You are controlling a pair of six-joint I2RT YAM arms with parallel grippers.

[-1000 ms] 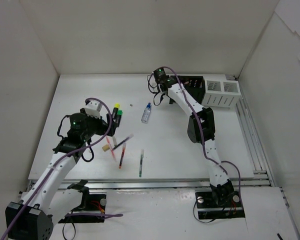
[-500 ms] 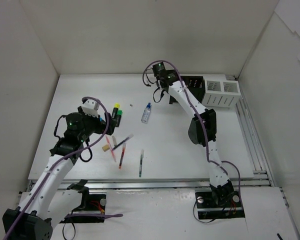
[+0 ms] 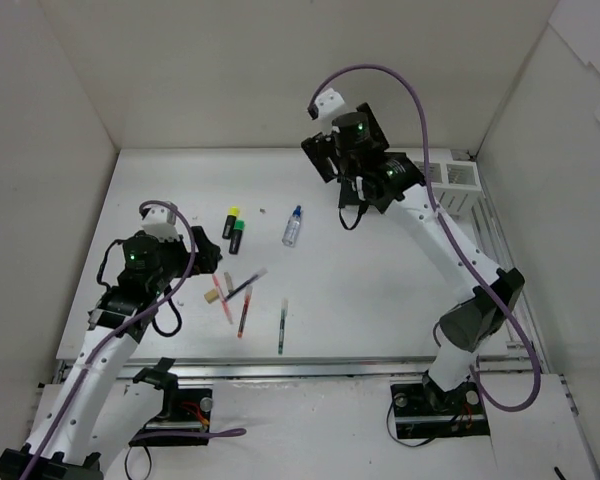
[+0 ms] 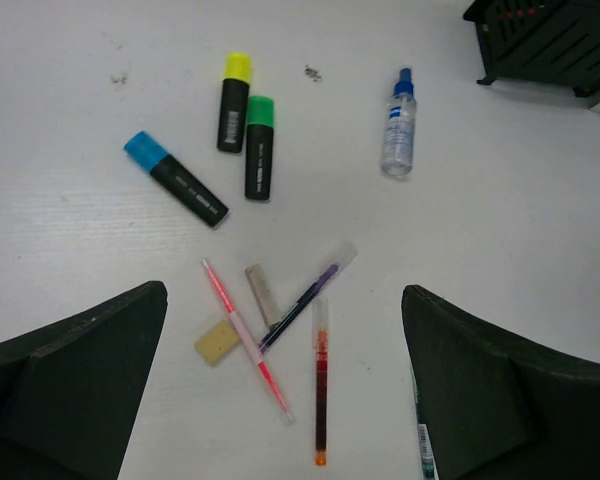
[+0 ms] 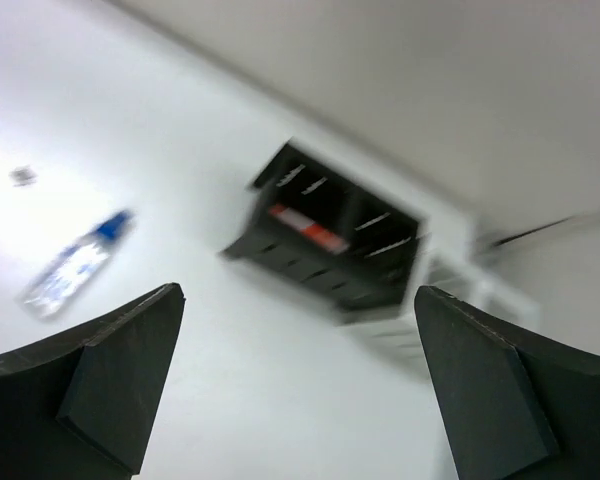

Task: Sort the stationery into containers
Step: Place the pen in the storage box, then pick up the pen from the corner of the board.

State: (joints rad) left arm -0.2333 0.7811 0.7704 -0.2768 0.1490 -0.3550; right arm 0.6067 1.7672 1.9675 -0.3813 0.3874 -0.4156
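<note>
My left gripper (image 4: pixel 283 295) is open above a cluster of stationery: a pink pen (image 4: pixel 245 340), a tan eraser (image 4: pixel 218 342), a pale eraser (image 4: pixel 264 295), a purple pen (image 4: pixel 305 298) and an orange-tipped pen (image 4: pixel 320 385). Beyond lie highlighters capped yellow (image 4: pixel 234 101), green (image 4: pixel 259 147) and blue (image 4: pixel 175 178), and a clear bottle (image 4: pixel 398 122). My right gripper (image 5: pixel 298 295) is open and empty, raised near the black organiser (image 5: pixel 335 240), which holds a red item (image 5: pixel 305 228). In the top view the right gripper (image 3: pixel 358 190) hides most of the organiser (image 3: pixel 405 170).
Two white bins (image 3: pixel 458 176) stand right of the organiser by the back right corner. A green pen (image 3: pixel 282 326) lies alone near the front edge. White walls enclose the table on three sides. The right wrist view is blurred.
The right gripper has opened and swung up and back above the organiser, the arm's elbow swinging out right. The left arm has drawn back leftward from the highlighters, still open.
</note>
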